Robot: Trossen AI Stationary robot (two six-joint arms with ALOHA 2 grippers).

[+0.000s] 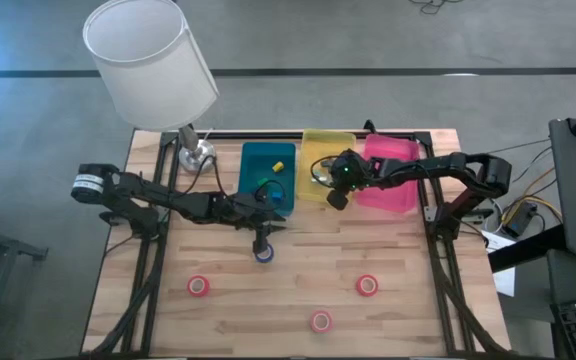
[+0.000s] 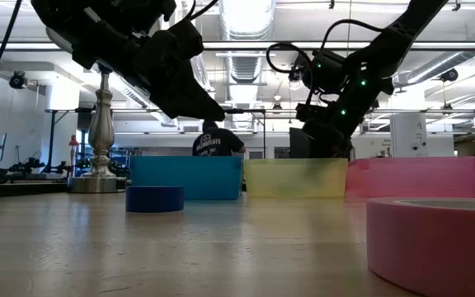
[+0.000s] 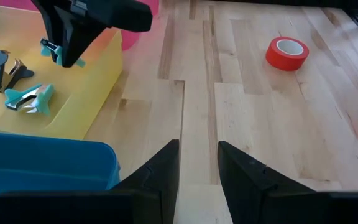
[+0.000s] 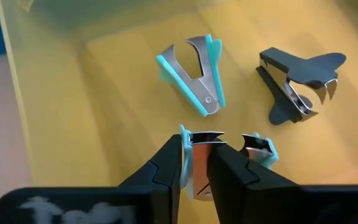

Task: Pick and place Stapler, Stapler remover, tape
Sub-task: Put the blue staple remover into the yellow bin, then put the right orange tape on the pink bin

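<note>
My right gripper point(image 1: 335, 197) hangs over the yellow bin point(image 1: 324, 142), shut on a teal stapler remover point(image 4: 194, 163). A second teal remover point(image 4: 194, 71) and a black one point(image 4: 300, 84) lie on the bin's floor. My left gripper point(image 1: 262, 238) is open and empty, well above and off to one side of the blue tape roll point(image 1: 264, 253), which lies flat on the table point(image 2: 154, 198). Three red-pink rolls lie flat on the near half point(image 1: 199, 286), point(image 1: 320, 321), point(image 1: 368, 285). No stapler can be made out. My right gripper pinches the teal stapler remover between its two fingers, on one of its halves, a teal wing with its metal claw point(image 4: 199, 144); the other claw point(image 4: 258, 148) stands outside the fingers. The fingers point down from above. The remover is lifted clear above the yellow bin's floor point(image 3: 53, 50).
A teal bin point(image 1: 253, 160), the yellow bin and a pink bin point(image 1: 393, 152) stand in a row at the far side. A lamp with a white shade point(image 1: 148, 60) stands at the far left corner. Bare wood lies between the tape rolls. A person shows in the room beyond point(image 2: 217, 142).
</note>
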